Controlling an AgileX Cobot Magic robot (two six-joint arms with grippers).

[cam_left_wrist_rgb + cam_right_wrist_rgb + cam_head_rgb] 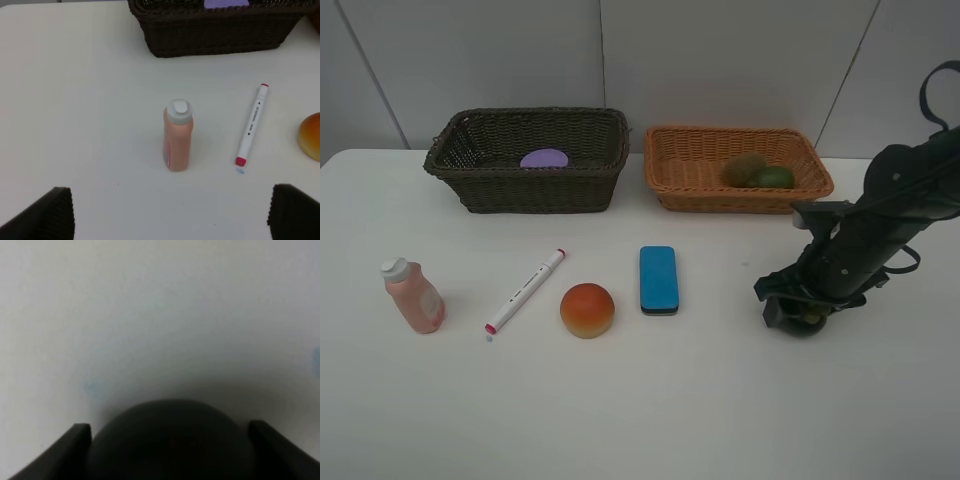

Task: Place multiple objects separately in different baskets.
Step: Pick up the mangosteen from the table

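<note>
While the right gripper clamps the dark mangosteen on the white table, the left gripper gapes.

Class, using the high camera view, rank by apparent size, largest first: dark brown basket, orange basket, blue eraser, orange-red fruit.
1. dark brown basket
2. orange basket
3. blue eraser and orange-red fruit: too alike to rank
</note>
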